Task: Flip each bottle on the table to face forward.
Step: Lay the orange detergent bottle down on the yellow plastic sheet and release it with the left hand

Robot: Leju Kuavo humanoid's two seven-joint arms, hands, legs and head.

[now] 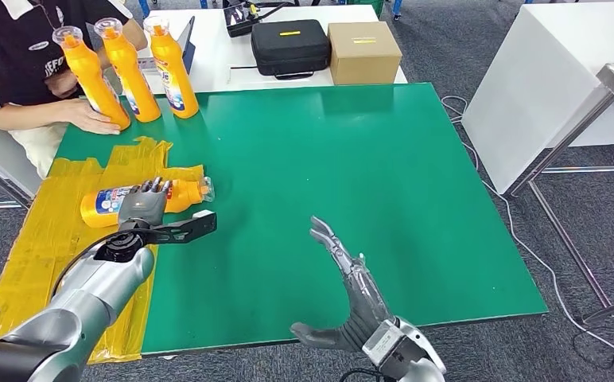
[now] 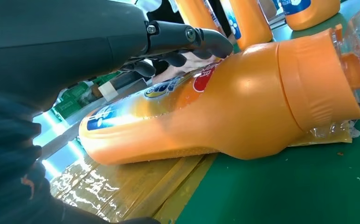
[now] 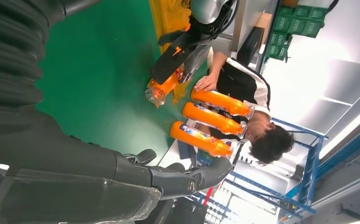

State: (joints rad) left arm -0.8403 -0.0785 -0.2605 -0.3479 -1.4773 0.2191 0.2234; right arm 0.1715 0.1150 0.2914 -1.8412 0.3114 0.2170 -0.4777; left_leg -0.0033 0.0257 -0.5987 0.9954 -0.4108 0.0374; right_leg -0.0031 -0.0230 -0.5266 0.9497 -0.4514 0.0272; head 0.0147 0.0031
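Note:
An orange bottle (image 1: 183, 193) lies on its side at the left of the green mat (image 1: 351, 159), cap toward the middle, label up. My left hand (image 1: 143, 205) reaches over its middle. In the left wrist view the fingers (image 2: 187, 37) are bent, their tips curving down onto the top of the bottle (image 2: 243, 107), and are not closed round it. Three more orange bottles (image 1: 131, 76) stand upright at the back left, and a person's hand (image 1: 89, 118) rests against the leftmost one (image 1: 89, 79). Near the front edge my right hand (image 1: 351, 294) hovers open and empty.
Yellow tape (image 1: 41, 239) covers the table's left strip under the lying bottle. A person (image 1: 17, 56) sits at the back left. Behind the mat are a black case (image 1: 290, 46) and a cardboard box (image 1: 363, 50). A white table (image 1: 542, 79) stands to the right.

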